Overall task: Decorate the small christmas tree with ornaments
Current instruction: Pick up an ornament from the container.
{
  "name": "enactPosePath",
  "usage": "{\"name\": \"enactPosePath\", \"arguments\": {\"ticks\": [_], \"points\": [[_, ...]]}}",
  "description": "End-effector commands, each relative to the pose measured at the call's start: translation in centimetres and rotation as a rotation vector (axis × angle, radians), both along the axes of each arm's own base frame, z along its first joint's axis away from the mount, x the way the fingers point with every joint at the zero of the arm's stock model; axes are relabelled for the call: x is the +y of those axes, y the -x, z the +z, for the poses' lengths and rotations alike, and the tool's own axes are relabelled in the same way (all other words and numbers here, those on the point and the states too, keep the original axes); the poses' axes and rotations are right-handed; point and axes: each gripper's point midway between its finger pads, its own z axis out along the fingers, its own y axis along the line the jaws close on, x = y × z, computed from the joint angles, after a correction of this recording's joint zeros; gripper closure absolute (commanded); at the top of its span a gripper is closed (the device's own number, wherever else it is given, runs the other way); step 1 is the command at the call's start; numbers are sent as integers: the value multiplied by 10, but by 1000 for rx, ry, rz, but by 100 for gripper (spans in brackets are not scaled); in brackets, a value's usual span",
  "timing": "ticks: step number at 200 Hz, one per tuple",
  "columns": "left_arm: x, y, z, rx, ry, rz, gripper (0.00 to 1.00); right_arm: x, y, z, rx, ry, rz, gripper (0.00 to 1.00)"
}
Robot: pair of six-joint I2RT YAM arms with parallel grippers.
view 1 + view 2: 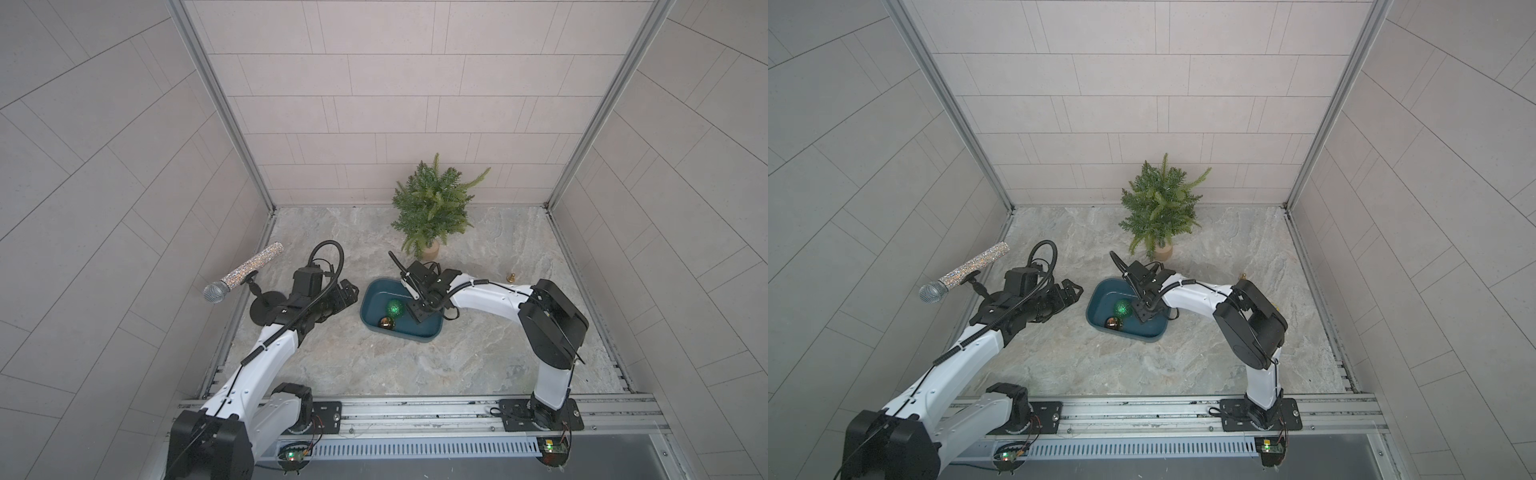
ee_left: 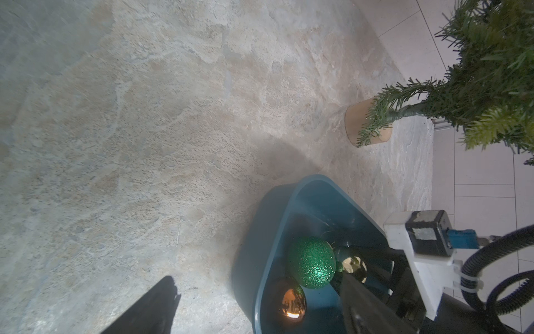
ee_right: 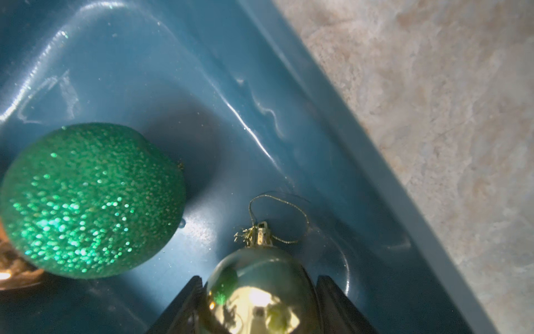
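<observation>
Your right end effector (image 3: 260,282) is down inside the teal bin (image 1: 409,335), with its jaws standing either side of the pale gold bauble (image 3: 257,297). The fingers sit right up against its flanks. Honestly though, from the right wrist view I can't tell if they're actually pinching it or just framing it. The bauble's cap and its thin hanging loop (image 3: 277,202) point away from the fingers, toward one bin wall.

The glittery green bauble (image 1: 394,308) lies in the same bin, just beside the gold one. The copper-orange bauble (image 1: 385,322) is tucked right against the green one in the bin's near-left corner; you can see that pair in both top views. So all three ornaments are in the bin, not on the tree.

Your left end effector (image 1: 351,293) is spread wide with nothing in it, parked just beside the bin's left wall, low over the tabletop (image 1: 374,370).

The small christmas tree (image 1: 432,208) stands upright on its tan base (image 1: 430,250) near the back wall, just behind the bin.

Other bits: a sparkly microphone (image 1: 245,272) on a stand at the far left edge, and a tiny gold bell (image 1: 510,277) on the tabletop off to the right.
</observation>
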Motion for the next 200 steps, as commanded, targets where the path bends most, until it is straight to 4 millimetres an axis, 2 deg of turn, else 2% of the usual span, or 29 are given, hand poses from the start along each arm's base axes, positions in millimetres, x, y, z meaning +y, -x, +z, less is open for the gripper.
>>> {"name": "enactPosePath", "arguments": {"ticks": [1, 31, 74, 143, 172, 200], "points": [[1, 5, -6, 15, -17, -5, 7, -6, 3, 1, 5, 7, -2, 38], [-1, 3, -5, 14, -9, -11, 7, -6, 4, 23, -30, -38, 0, 39], [-16, -1, 13, -46, 65, -71, 10, -12, 3, 79, -119, -192, -33, 39], [-71, 1, 60, -185, 136, -268, 23, -30, 13, 177, -272, -497, -65, 38], [-98, 4, 83, -252, 193, -341, 28, -29, 25, 208, -264, -626, -21, 38], [-116, 8, 105, -314, 247, -403, 29, -23, 39, 228, -227, -757, 47, 38]]}}
